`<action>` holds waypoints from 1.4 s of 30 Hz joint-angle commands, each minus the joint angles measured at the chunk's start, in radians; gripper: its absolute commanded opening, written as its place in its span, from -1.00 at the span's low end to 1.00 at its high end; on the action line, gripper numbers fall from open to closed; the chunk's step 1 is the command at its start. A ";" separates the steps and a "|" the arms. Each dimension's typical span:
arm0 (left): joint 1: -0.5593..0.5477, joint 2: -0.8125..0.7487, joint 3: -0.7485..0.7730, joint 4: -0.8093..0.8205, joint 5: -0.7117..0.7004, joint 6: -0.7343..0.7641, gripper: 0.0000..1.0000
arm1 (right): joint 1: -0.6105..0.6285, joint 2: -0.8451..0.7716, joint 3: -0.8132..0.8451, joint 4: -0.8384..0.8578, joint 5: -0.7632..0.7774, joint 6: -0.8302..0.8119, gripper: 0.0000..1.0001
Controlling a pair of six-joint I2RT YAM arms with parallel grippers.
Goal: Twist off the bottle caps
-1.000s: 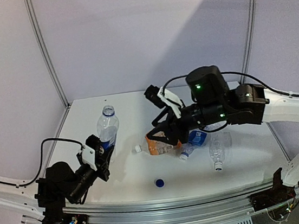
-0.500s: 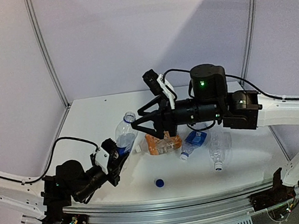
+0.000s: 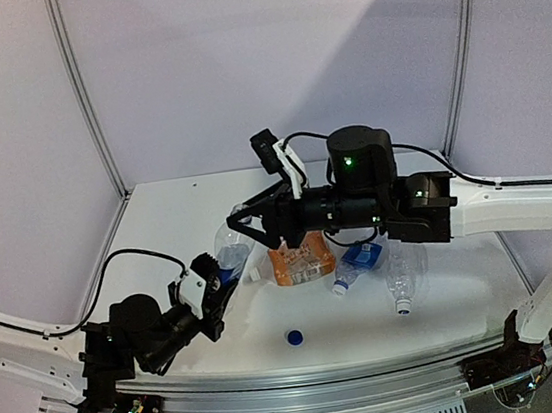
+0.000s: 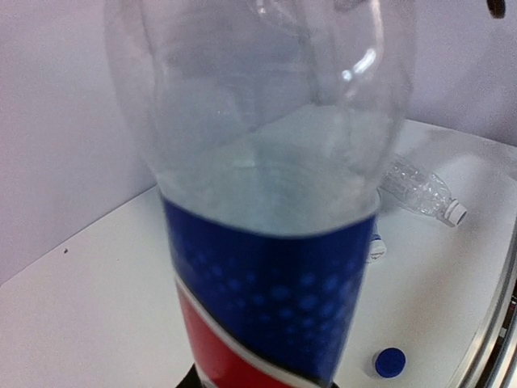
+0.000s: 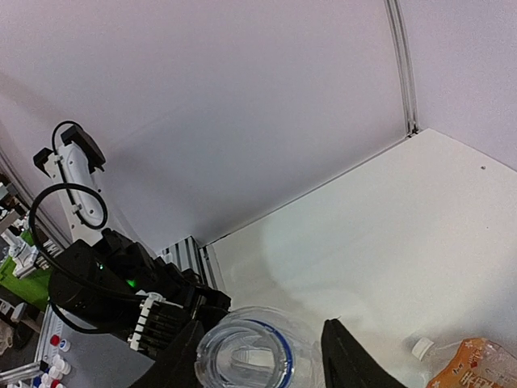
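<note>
The left gripper (image 3: 211, 277) clamps the Pepsi bottle (image 3: 229, 252), its label plain only from the left wrist, while the right wrist view shows the right gripper (image 5: 258, 360) half-spread astride its top, contact unclear.

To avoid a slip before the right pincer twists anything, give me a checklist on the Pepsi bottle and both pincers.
1. Left pincer shut on the Pepsi bottle: ok.
2. Right pincer straddling the bottle's mouth: ok.
3. Right pincer closed on that mouth: not ok, its fingers stand apart from it.
4. Cap present on that mouth: cannot tell; a loose blue cap lies on the table.
5. Orange bottle out of the way: ok, lying on the table below the right arm.
</note>
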 commanded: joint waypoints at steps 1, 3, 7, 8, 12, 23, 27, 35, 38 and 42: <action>0.012 -0.022 0.017 -0.003 -0.016 -0.004 -1.00 | 0.007 0.032 0.026 -0.010 0.056 0.009 -0.11; 0.012 -0.023 0.017 -0.004 -0.016 -0.003 -1.00 | 0.007 0.036 0.026 -0.003 0.072 0.005 -0.29; 0.012 -0.020 0.020 -0.007 -0.021 -0.003 -0.88 | 0.007 0.049 0.040 -0.006 0.083 -0.008 -0.83; 0.012 -0.018 0.023 -0.008 -0.026 -0.005 -0.74 | 0.008 0.056 0.049 -0.013 0.082 -0.016 -0.97; 0.012 -0.006 0.037 -0.032 -0.057 -0.031 0.14 | 0.007 0.078 0.082 -0.062 0.118 -0.057 -1.00; 0.012 -0.062 0.048 -0.081 -0.096 -0.055 0.64 | -0.030 0.034 0.169 -0.230 0.394 -0.236 -1.00; 0.011 -0.189 0.023 -0.101 -0.192 -0.095 0.88 | -0.051 0.099 0.296 -0.300 0.407 -0.279 -1.00; 0.012 -0.576 -0.102 -0.079 -0.357 -0.070 0.99 | -0.083 0.371 0.686 -0.462 0.342 -0.281 -1.00; 0.013 -0.630 -0.116 -0.082 -0.361 -0.060 0.99 | -0.108 0.485 0.817 -0.495 0.303 -0.265 -1.00; 0.012 -0.607 -0.109 -0.081 -0.354 -0.060 0.99 | -0.146 0.631 0.977 -0.520 0.229 -0.220 -1.00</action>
